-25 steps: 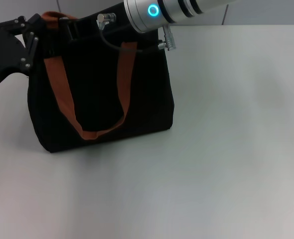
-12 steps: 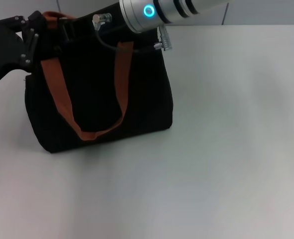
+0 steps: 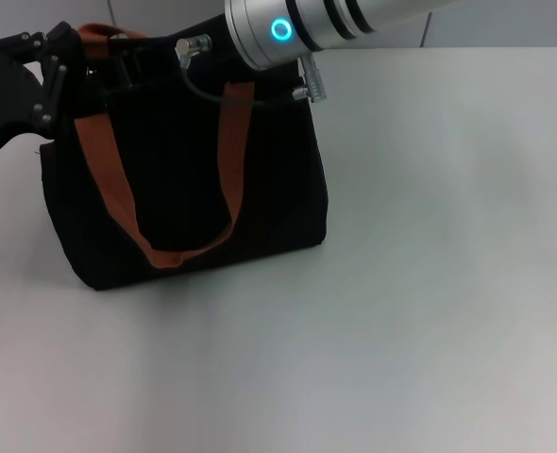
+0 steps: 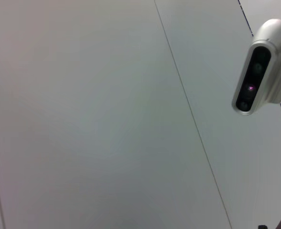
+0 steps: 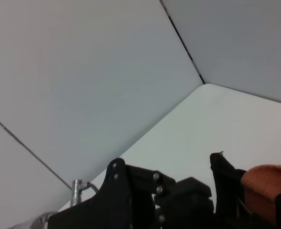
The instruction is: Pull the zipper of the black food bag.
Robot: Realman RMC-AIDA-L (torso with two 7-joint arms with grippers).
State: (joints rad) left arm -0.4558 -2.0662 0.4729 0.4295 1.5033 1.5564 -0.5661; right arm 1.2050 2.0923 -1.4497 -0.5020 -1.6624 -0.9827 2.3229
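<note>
The bag (image 3: 184, 170) stands on the table (image 3: 430, 283). Both grippers sit at its top edge: left gripper (image 3: 71, 71) by the strap (image 3: 109, 179), right gripper (image 3: 165, 57) beside it. Whether either's jaws are apart or together cannot be told. The zipper is hidden.

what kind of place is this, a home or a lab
Most likely a lab or test room: a bare white table holding only one black food bag, plain grey wall panels, and a mounted camera.

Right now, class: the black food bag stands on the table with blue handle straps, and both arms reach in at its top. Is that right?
Not quite: the head view shows the black food bag has orange-brown handle straps, not blue. It does stand on the table, both arms at its top.
</note>
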